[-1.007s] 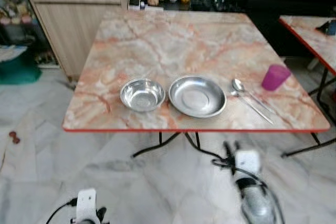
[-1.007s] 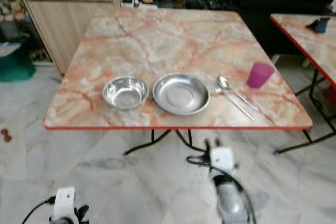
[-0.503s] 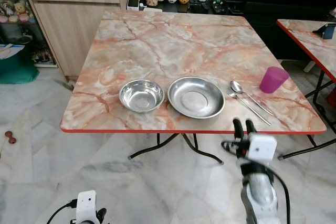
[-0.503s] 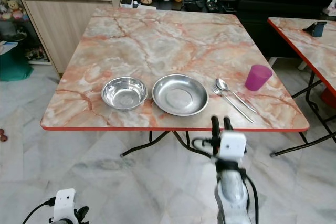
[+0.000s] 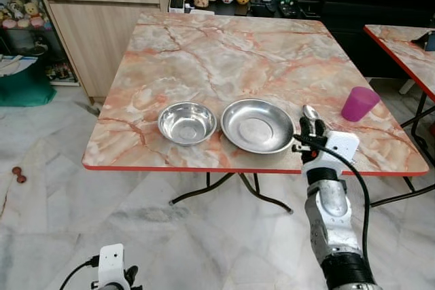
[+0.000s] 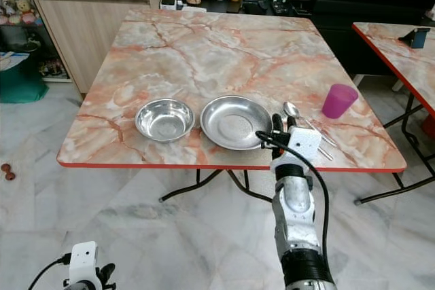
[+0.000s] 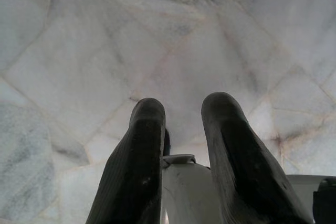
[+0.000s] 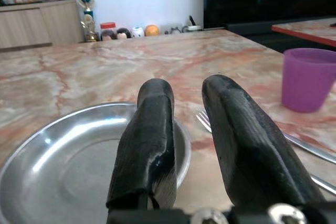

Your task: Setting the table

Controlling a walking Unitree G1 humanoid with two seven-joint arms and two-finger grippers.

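The right gripper [image 6: 281, 123] hung just over the near edge of the table [image 5: 224, 52], its two black fingers [image 8: 152, 140] parted by a narrow gap and pinching nothing. The spoon [image 6: 292, 109] and the fork [image 8: 207, 121] lay side by side just past the fingertips, at about one o'clock from them. Their long axes ran from eleven o'clock at the heads toward five o'clock at the handles, so the handles slanted under the wrist. This arm was plainly the nearer one. The left gripper [image 7: 181, 156] hung idle above the floor [image 7: 79, 51], fingers slightly apart.

The plate [image 5: 257, 125] sat at ten o'clock from the right fingertips, a shallow round steel dish with a bright, mirror-like rim. At its nine o'clock, just beside it, was the bowl [image 5: 186, 123], smaller, deeper, the same polished steel. The cup [image 5: 359, 103], smooth purple plastic and slightly tapered, stood at two o'clock, well apart. The tabletop was glossy, marble-patterned in pink and orange, with a red edge.
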